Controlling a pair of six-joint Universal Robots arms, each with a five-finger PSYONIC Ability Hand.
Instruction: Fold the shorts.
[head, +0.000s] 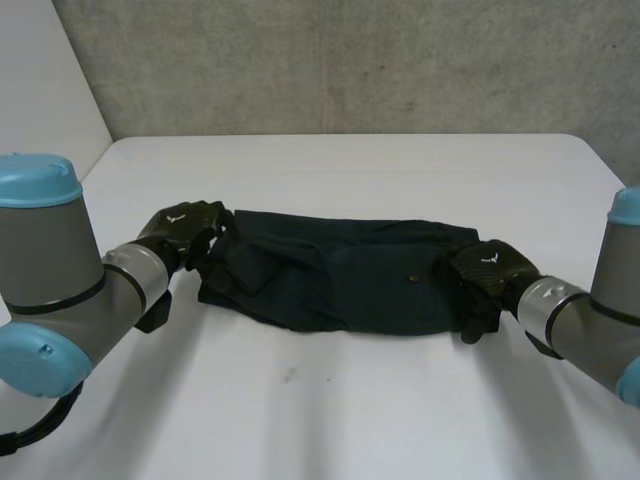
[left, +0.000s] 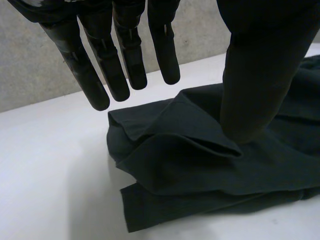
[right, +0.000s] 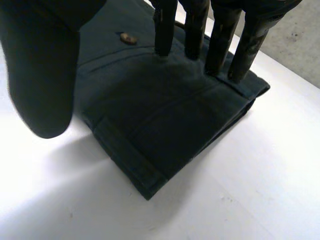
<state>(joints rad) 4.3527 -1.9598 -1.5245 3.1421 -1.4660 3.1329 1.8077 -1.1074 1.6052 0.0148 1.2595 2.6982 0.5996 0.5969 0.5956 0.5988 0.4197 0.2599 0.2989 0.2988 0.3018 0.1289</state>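
1. Where the head view looks down on the white table (head: 350, 400), the dark shorts (head: 340, 275) lie as one long folded band between the two hands, with a grey wall (head: 350, 60) behind. The left hand (head: 185, 232) is at one end of the band and the right hand (head: 487, 272) rests on the other end. From up here I cannot read the fingers of either.

2. In the left wrist view, the left hand (left: 102, 65) is spread. Its fingers are straight and hang over bare table (left: 50, 175) just past the end of the shorts (left: 200, 170), clear of the cloth. The thumb (left: 260, 75) comes down well apart from them, and its tip rests on a raised fold. It clamps nothing. Under the palm this end is rumpled, with loose layers and the lowest one sticking out.

3. In the right wrist view, the right hand (right: 220, 45) is flat and relaxed. Its straight fingers lie side by side, tips pressing on top of the shorts (right: 165, 120) close to the folded end. Its thumb (right: 45, 75) hangs apart from them, just beside the cloth's edge, gripping nothing. I cannot tell if it touches. A small brown button (right: 128, 38) sits on the cloth near the fingertip closest to the thumb. This end is folded neatly on the table (right: 250, 190).
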